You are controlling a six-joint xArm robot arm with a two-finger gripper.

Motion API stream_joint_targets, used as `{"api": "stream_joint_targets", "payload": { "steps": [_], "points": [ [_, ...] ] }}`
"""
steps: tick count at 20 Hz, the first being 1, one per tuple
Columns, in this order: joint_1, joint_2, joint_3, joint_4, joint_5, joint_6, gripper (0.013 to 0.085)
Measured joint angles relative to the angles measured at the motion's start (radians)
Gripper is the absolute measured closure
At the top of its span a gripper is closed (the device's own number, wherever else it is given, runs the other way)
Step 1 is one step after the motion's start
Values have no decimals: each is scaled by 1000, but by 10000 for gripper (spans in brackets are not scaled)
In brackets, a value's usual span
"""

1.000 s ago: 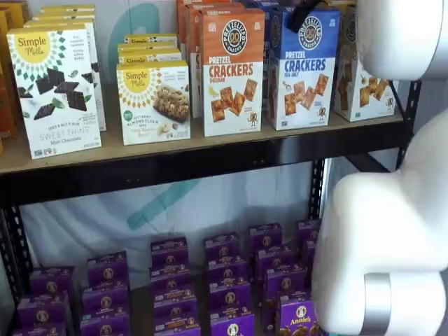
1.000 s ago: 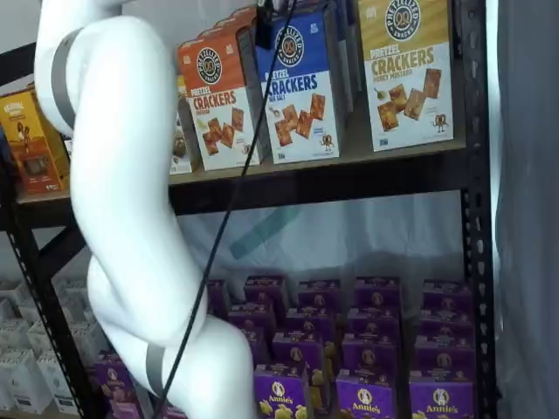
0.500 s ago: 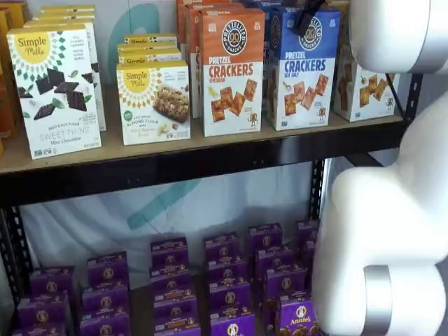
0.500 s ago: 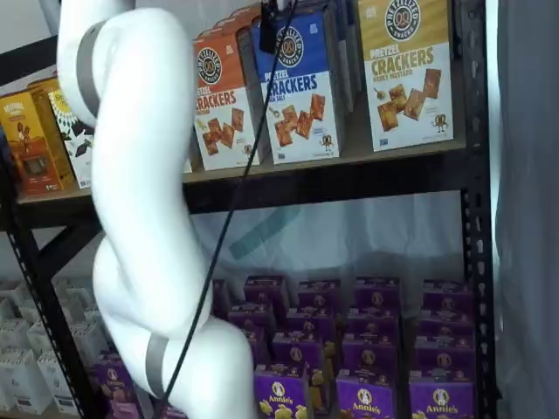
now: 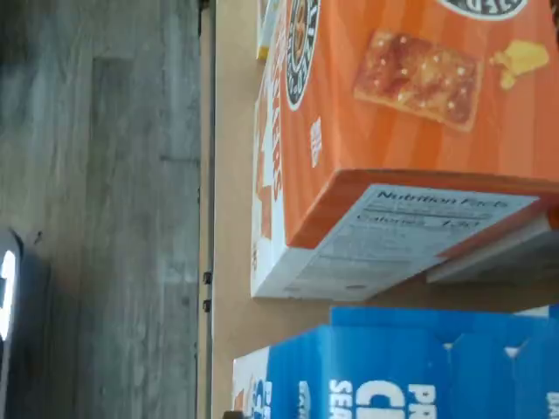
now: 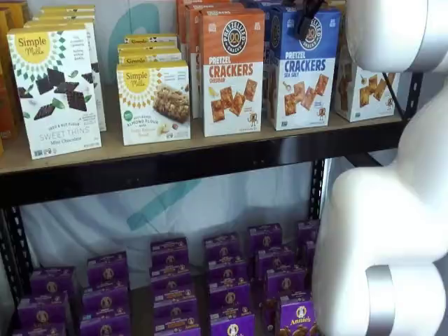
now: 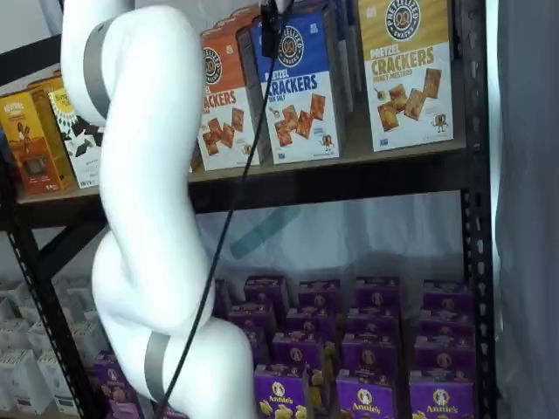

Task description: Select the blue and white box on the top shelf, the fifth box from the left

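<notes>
The blue and white box (image 6: pixel 302 77) stands upright on the top shelf (image 6: pixel 175 164), between an orange-topped Cheddar carton (image 6: pixel 232 70) and a yellow-topped carton (image 6: pixel 360 84). It shows in both shelf views (image 7: pixel 301 105). My gripper (image 6: pixel 308 21) shows only as a black finger hanging in front of the box's blue upper part, by the round logo; the same finger (image 7: pixel 269 30) sits at that carton's upper left corner with a cable beside it. The jaws stand wide and hold nothing. The wrist view looks down on the blue carton's top (image 5: pixel 393 375) and the orange carton (image 5: pixel 410 87).
My white arm (image 7: pixel 144 218) covers much of one shelf view and the right side (image 6: pixel 385 231) of the other. Simple Mills boxes (image 6: pixel 56 91) stand further left on the top shelf. Purple Annie's boxes (image 6: pixel 224 280) fill the shelf below. A black rack post (image 7: pixel 476 175) stands at the right.
The black finger has come slightly lower and further across the blue carton's front. The white arm has shifted sideways. No box has moved.
</notes>
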Motion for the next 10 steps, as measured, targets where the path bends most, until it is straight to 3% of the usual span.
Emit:
{"api": "stream_joint_targets", "payload": {
  "steps": [5, 10],
  "points": [
    [16, 33, -46, -38, 45, 6, 130],
    [32, 22, -24, -73, 6, 6, 130]
  ]
}}
